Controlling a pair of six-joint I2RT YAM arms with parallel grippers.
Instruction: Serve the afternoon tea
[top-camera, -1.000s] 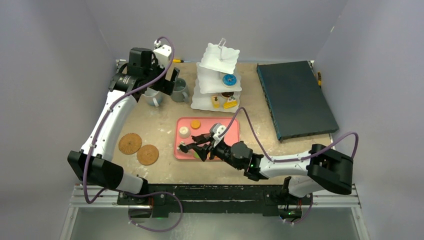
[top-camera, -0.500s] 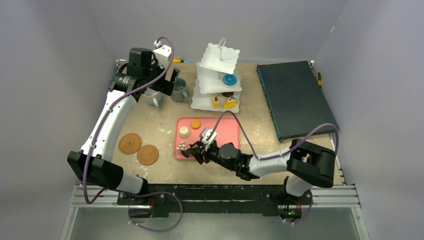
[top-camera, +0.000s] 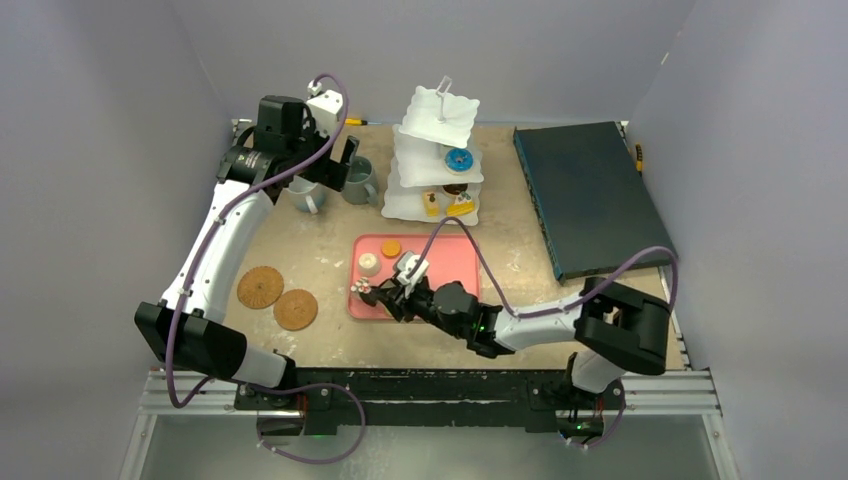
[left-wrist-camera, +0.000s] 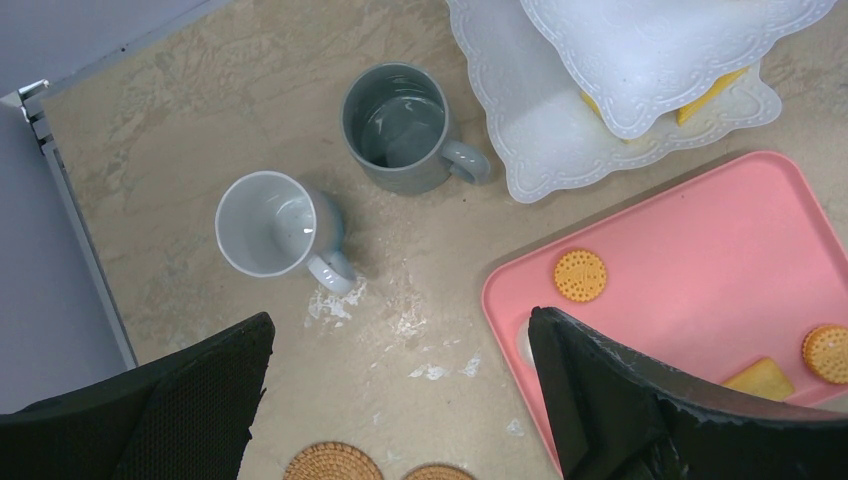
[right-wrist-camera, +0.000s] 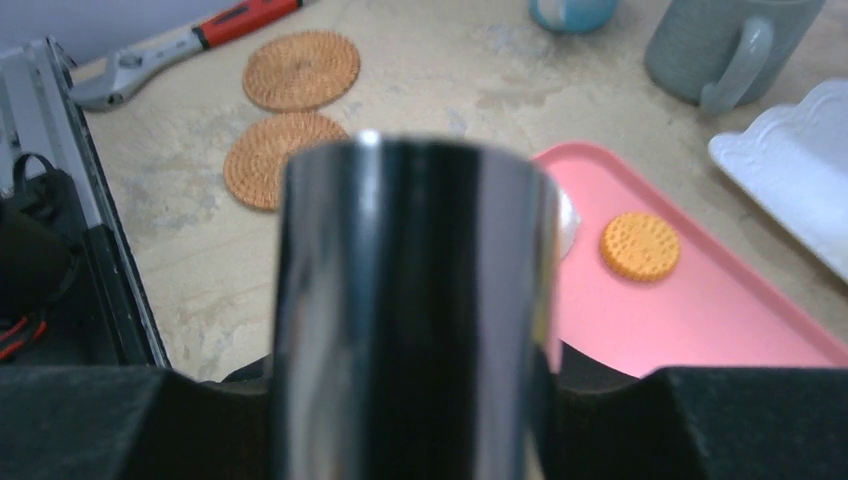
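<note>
My right gripper (top-camera: 402, 294) is low over the pink tray (top-camera: 452, 262), shut on the black tongs (right-wrist-camera: 413, 300), which fill the right wrist view. The tong tips meet at a small pale pastry (top-camera: 363, 290) by the tray's left edge. A cream pastry (top-camera: 369, 263) and an orange biscuit (top-camera: 391, 247) lie farther back on the tray. The white stand (top-camera: 437, 160) at the back holds a blue donut (top-camera: 459, 159) and other pastries. My left gripper (left-wrist-camera: 400, 320) hangs open above the white mug (left-wrist-camera: 268, 222) and the grey mug (left-wrist-camera: 397, 128). Two cork coasters (top-camera: 260, 287) (top-camera: 295, 309) lie at front left.
A dark teal flat box (top-camera: 590, 195) takes up the right side of the table. A red-handled wrench (right-wrist-camera: 180, 50) lies beyond the coasters at the table's left edge. Grey walls close in the back and both sides.
My right arm has pushed left across the tray, and its jaws have narrowed on the tongs, bringing the tong tips together at the small pastry. The left arm has not moved.
</note>
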